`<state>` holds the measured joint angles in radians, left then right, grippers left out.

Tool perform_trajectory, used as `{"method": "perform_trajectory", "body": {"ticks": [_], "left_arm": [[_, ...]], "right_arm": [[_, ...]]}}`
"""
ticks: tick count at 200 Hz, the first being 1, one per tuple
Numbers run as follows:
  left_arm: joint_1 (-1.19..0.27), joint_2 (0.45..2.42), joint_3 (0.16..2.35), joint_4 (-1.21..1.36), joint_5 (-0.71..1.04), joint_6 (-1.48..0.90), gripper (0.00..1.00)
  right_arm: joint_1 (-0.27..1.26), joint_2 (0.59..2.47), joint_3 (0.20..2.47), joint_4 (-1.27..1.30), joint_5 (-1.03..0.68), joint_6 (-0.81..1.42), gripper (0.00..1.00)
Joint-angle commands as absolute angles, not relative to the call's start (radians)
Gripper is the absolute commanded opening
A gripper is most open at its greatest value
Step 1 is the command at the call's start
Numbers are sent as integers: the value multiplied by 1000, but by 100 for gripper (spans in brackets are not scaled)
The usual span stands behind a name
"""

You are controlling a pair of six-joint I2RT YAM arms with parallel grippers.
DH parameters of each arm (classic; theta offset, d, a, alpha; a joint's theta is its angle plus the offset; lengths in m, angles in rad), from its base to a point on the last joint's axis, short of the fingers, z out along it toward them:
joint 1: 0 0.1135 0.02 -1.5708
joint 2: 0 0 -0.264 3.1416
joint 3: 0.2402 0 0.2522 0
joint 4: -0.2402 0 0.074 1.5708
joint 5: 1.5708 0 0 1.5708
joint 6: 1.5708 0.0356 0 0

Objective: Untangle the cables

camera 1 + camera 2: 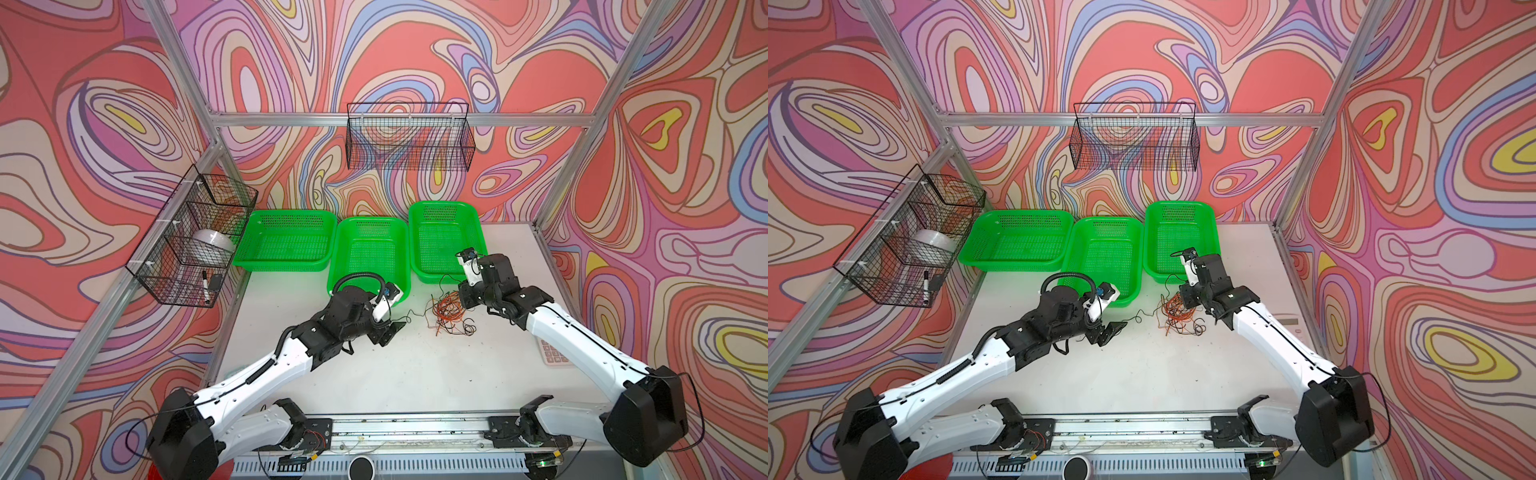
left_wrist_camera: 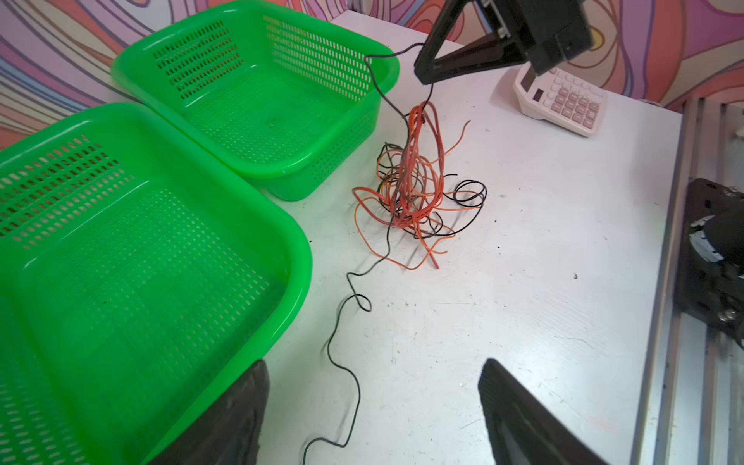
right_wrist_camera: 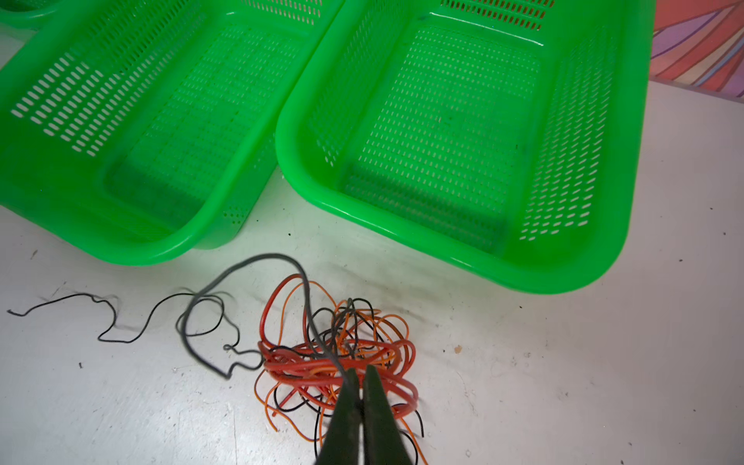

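Over the middle of the bench (image 1: 415, 374), the left gripper (image 2: 374, 362) hovers high with its jaws released, straddling the loose tail of the black cable (image 2: 329, 346), probably to draw it clear. That tail runs roughly parallel to the front edge into the cables (image 1: 448, 309), heaped right of centre. The right gripper (image 3: 362, 372), jaws clenched on the black cable, holds the loops drawn upright, just before 3 green baskets (image 1: 286, 267) along the far edge.

Behind the right arm (image 1: 582, 336), a calculator (image 1: 552, 355) at the table's (image 1: 415, 374) right edge is mostly hidden in both top views. In the right wrist view, the right gripper (image 3: 363, 372), pressed together, covers where it meets the cables (image 3: 322, 362), leaving the clamped strands untellable; a black cable (image 3: 249, 265) near the lens blurs. The left gripper's (image 2: 374, 362) fingers (image 2: 241, 410) are cut off by the left wrist picture's edge.
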<state>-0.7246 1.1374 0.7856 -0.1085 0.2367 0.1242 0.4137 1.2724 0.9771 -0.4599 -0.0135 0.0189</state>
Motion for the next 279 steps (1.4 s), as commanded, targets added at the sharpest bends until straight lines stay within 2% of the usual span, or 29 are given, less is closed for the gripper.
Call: {"method": "perform_trajectory", "body": {"ticks": [1, 33, 81, 151, 183, 200, 213, 237, 279], "left_arm": [[-721, 1167, 822, -84, 338, 129, 83], [-721, 1239, 866, 110, 349, 69, 83], [-721, 1455, 996, 304, 370, -36, 83], [-719, 1699, 1174, 280, 397, -73, 80], [-720, 1754, 1235, 249, 403, -95, 64], [-719, 1766, 1250, 223, 404, -91, 47], [-720, 1766, 1247, 221, 413, -89, 39], [-720, 1769, 1258, 187, 425, -77, 37], [-719, 1764, 1263, 172, 459, -62, 14]], "right_arm": [[415, 1261, 969, -400, -75, 14, 0], [414, 1251, 960, -408, -94, -2, 0], [414, 1210, 921, -341, -176, -14, 0], [417, 1201, 901, -324, -206, -24, 0], [417, 1187, 879, -311, -201, -24, 0], [418, 1184, 873, -306, -195, -20, 0], [416, 1178, 863, -294, -194, -15, 0], [416, 1165, 847, -267, -186, -8, 0], [416, 1155, 842, -256, -175, 1, 0]]}}
